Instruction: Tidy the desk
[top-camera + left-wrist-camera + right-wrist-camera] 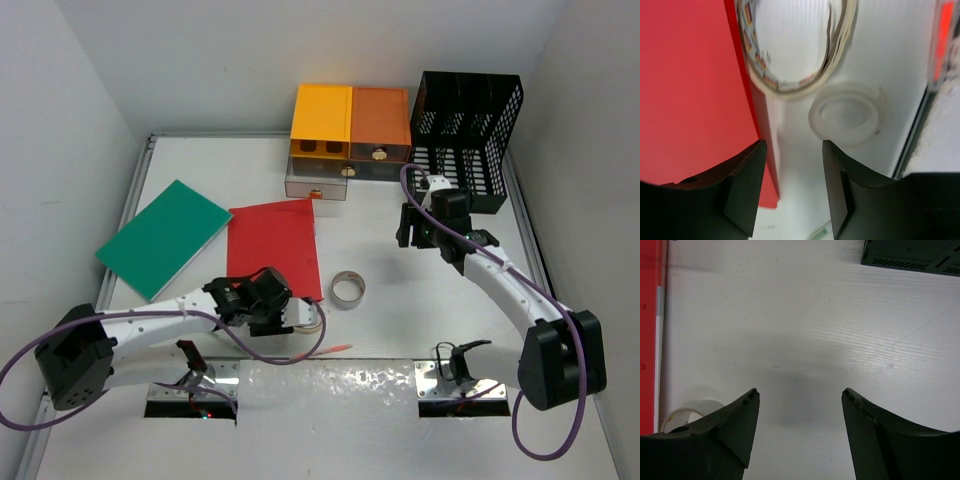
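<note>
The desk (400, 330) is a large white tabletop. A red folder (273, 247) lies near its middle, with a green book (160, 238) to the left and a tape roll (348, 289) to the right. My left gripper (310, 320) hangs low by the folder's near right corner. Its jaws stand open in the left wrist view (793, 145), with the folder's corner and bare desk between them. The folder (690, 90), the tape roll (795, 45) and a translucent ring (845, 115) lie ahead of it. My right gripper (408, 228) (800, 391) is open and empty over bare desk (805, 330).
An orange-and-yellow drawer unit (350, 125) stands at the back, one lower drawer (318, 184) pulled out. A black mesh rack (465, 140) stands at the back right, its corner (910, 255) ahead of my right gripper. A pink pen (335, 349) lies near the front edge.
</note>
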